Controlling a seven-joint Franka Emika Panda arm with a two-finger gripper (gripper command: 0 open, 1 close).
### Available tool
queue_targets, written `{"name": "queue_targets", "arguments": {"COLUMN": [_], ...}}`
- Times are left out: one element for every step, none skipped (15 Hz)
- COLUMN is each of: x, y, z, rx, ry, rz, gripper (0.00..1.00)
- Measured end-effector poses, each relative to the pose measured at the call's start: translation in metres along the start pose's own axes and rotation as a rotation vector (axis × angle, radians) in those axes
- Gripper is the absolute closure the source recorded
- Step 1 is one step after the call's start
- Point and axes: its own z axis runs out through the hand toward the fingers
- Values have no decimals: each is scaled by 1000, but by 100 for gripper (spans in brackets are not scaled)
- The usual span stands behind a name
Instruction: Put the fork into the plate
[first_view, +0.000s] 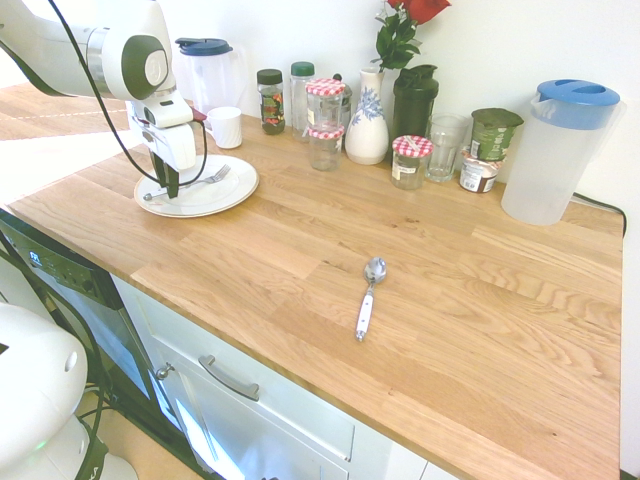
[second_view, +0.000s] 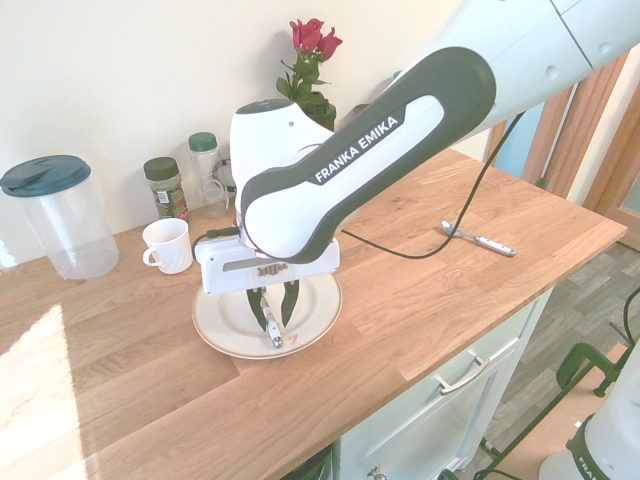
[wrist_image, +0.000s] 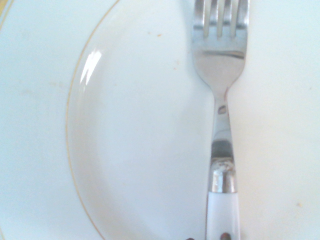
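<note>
1. So, in the first exterior view, the fork (first_view: 190, 184) is seen lying across the plate (first_view: 236, 191), which sits near the back-left end of the wooden counter (first_view: 450, 300). Its long axis runs roughly along the counter's length, slightly diagonal: the tines are pointed toward the jars (first_view: 325, 125) and the vase (first_view: 366, 125), the handle end toward the plate's far-left rim. The gripper (first_view: 172, 186) is pointed straight down over the handle half. A spoon (first_view: 368, 297) is left well apart on the bare wood, bowl toward the back wall.

2. In the second exterior view, the gripper (second_view: 272, 318) is seen from the other side, hanging over the middle of the plate (second_view: 215, 322). The dark fingers (second_view: 290, 303) are set only slightly apart, with the pale handle of the fork (second_view: 272, 335) showing between and just under them. Whether the pads are pressed on the handle or just off it cannot be told. A white mug (second_view: 168, 245) is parked just beside the plate, and the spoon (second_view: 478, 239) is far off toward the counter's other end.

3. In the wrist view, the fork (wrist_image: 220, 110) is shown flat on the plate (wrist_image: 125, 140), its white handle at the frame's bottom edge and its four tines cut off at the opposite edge. The axis is nearly straight.
</note>
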Motion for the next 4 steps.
{"name": "queue_targets", "arguments": {"x": [4,9,13,17], "y": [0,-1,-3,-6], "z": [-1,-3,-9,-15], "rx": [3,14,40,72], "ry": [1,2,5,8], "rz": [5,11,18,24], "gripper": [0,0,0,0]}}
